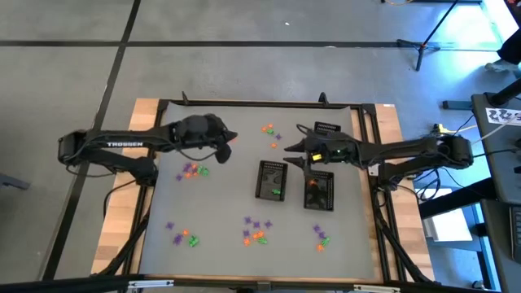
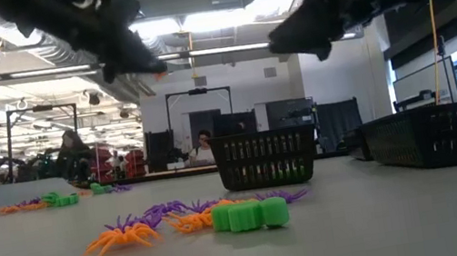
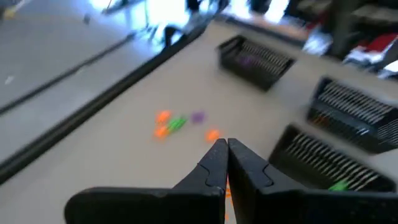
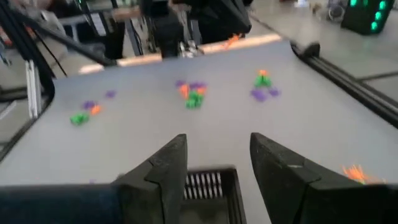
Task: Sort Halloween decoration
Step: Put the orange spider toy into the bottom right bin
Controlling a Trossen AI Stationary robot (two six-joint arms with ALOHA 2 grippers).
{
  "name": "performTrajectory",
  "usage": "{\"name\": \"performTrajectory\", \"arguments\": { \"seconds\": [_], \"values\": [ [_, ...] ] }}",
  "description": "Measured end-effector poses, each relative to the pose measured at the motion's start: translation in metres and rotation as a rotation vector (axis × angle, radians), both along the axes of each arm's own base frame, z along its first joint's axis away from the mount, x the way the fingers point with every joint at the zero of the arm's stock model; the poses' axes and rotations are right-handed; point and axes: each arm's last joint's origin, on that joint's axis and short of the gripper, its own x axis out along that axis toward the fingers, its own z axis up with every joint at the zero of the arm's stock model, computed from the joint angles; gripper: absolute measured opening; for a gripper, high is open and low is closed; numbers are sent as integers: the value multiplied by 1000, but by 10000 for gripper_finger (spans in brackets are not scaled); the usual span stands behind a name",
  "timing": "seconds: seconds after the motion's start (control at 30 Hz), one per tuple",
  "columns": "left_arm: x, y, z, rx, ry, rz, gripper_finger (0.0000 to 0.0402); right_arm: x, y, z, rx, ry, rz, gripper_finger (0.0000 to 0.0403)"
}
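Your left end effector (image 1: 233, 137) hung above the counter (image 1: 220, 203) with its fingers pressed together; something small and orange showed at the tips in the high view, though whether a trinket was truly pinched there could not be told. Your right end effector (image 4: 217, 165) stood with its fingers well apart and nothing between them, poised over the mesh baskets (image 1: 272, 180).

The Halloween decoration (image 2: 190, 219) lay scattered in small clusters across the counter: one bunch beneath the left arm (image 1: 193, 171), one near the far edge (image 1: 270, 132), and three strung along the near edge (image 1: 256, 230). A green piece (image 1: 276, 191) already sat in the middle basket and orange ones (image 1: 314, 185) in the basket beside it.

You were handling very light, hard plastic: spider shapes with thin splayed legs, and chunkier green blocks (image 2: 250, 215). The legs looked likely to flex, snag on neighbours and drag a second piece along. Your best hold on a spider was probably across the body, from above, with the fingers closing gently; the blocks offered flat sides and should have sat firmly. Pieces this light would likely skid away at any sideways nudge.
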Motion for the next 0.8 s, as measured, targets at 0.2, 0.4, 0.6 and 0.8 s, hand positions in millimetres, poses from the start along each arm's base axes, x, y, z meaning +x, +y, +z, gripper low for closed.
{"name": "performTrajectory", "arguments": {
  "seconds": [0.2,0.4,0.6,0.8],
  "values": [
    [16,-16,9,82,-130,-10,0,21,-3,-10,-17,-134,0,172],
    [30,-18,5,107,-196,60,0,34,-5,-20,-35,-252,-23,172],
    [44,-15,-5,121,-241,105,0,50,-10,-19,-31,-282,-117,172],
    [57,-13,-15,122,-273,100,0,74,-14,-13,-28,-257,-126,172]
  ]
}}
